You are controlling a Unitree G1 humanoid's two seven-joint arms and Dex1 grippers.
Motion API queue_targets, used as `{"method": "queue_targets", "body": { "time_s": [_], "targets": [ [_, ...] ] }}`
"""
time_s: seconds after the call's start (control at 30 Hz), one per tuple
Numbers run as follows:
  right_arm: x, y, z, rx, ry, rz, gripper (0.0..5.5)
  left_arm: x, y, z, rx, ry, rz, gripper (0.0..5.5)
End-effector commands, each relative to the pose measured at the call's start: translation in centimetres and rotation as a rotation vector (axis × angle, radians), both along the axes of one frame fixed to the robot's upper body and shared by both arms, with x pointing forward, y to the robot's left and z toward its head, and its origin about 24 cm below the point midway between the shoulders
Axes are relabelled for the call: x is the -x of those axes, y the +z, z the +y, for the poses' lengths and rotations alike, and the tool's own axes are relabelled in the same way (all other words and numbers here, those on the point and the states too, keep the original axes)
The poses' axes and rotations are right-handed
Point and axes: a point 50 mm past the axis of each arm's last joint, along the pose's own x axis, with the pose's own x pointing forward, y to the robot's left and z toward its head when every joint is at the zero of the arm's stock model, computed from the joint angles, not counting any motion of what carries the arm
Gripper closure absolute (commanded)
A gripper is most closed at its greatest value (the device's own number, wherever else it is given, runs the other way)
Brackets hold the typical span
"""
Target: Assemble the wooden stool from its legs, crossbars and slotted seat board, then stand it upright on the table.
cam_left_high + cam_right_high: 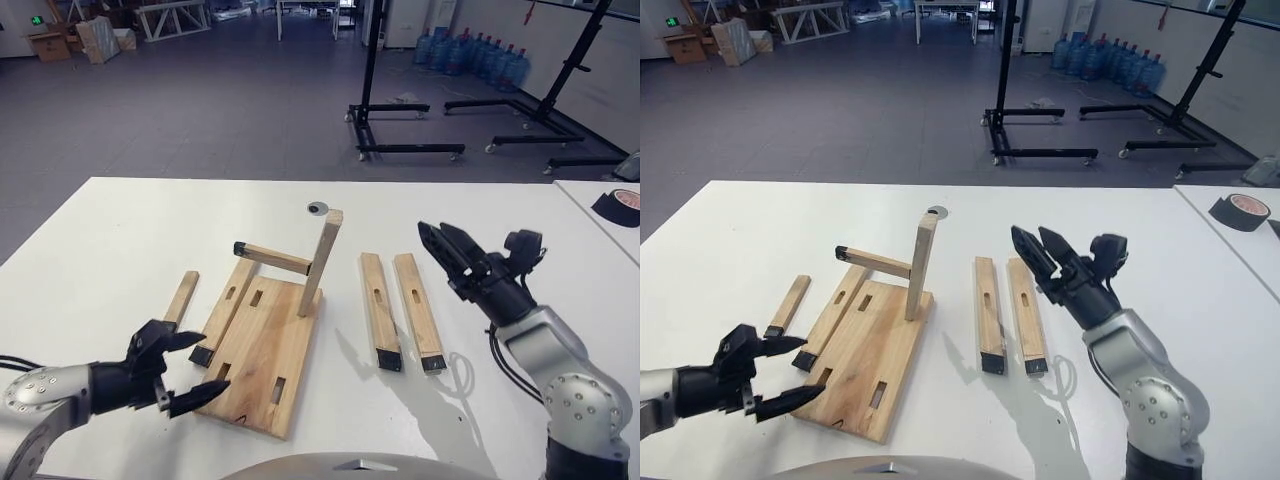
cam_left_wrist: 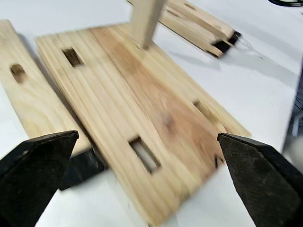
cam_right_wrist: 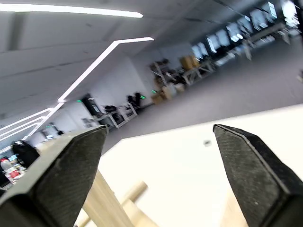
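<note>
Seat board (image 1: 262,350) lies flat on the table (image 1: 110,230), long axis running away from the robot, far end slanted slightly right. Left gripper (image 1: 207,366) sits at its near left corner, jaws wide, holding nothing, not touching the board. An upright leg (image 1: 322,262) stands in the board's far right slot, with a crossbar (image 1: 272,257) sticking out leftward. Two loose legs (image 1: 398,310) lie parallel just right of the board, black tips toward the robot. Right gripper (image 1: 433,232) hovers beside them, jaws apart and empty.
</note>
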Motion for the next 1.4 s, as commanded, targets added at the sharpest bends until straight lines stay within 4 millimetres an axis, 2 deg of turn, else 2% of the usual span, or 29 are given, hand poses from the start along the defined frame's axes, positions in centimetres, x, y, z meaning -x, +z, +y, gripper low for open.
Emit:
{"method": "queue_targets", "body": {
  "time_s": [0.03,0.23,0.33,0.4,0.5,0.63,0.73,0.87,1.0,1.17,1.3,1.4],
  "targets": [
    [0.6,-1.7,-0.5,0.017,-0.049,0.06,1.4,1.3,-0.5,1.6,-0.088,-0.051,0.044,0.1],
    [0.1,-2.0,-1.2,0.056,-0.031,0.067,1.4,4.0,-3.1,0.7,-0.116,-0.087,0.148,0.1],
    [-0.1,-2.1,-1.1,0.098,-0.003,0.071,1.4,4.3,-5.1,-0.1,-0.13,-0.06,0.169,0.1],
    [-0.3,-2.1,-0.9,0.08,0.002,0.072,1.4,3.9,-6.3,-1.1,-0.106,-0.011,0.169,0.1],
    [-0.6,-2.3,-1.7,0.076,-0.043,0.086,1.4,4.3,-7.5,-3.3,-0.05,-0.041,0.19,0.1],
    [-1.2,-3.0,-1.8,0.202,-0.086,0.132,1.4,4.5,-9.0,-5.5,-0.001,-0.012,0.211,0.1],
    [-0.8,-4.1,-1.0,0.32,-0.089,0.22,1.4,4.1,-9.9,-7.1,0.019,0.053,0.211,0.1],
    [1.2,-6.3,0.5,0.469,-0.084,0.35,1.4,3.3,-10.3,-8.4,0.043,0.159,0.209,0.1],
    [2.7,-8.5,0.5,0.527,-0.189,0.496,1.4,1.8,-9.5,-9.5,0.045,0.196,0.182,0.1],
    [3.4,-9.9,1.4,0.599,-0.219,0.566,1.4,1.3,-8.6,-10.0,0.02,0.184,0.175,0.1],
    [3.8,-11.5,1.5,0.647,-0.231,0.679,2.14,0.8,-7.8,-9.4,0.048,0.191,0.16,0.1],
    [4.1,-12.1,1.3,0.62,-0.249,0.745,2.69,0.2,-7.5,-7.8,0.091,0.226,0.128,0.1]
  ]
}}
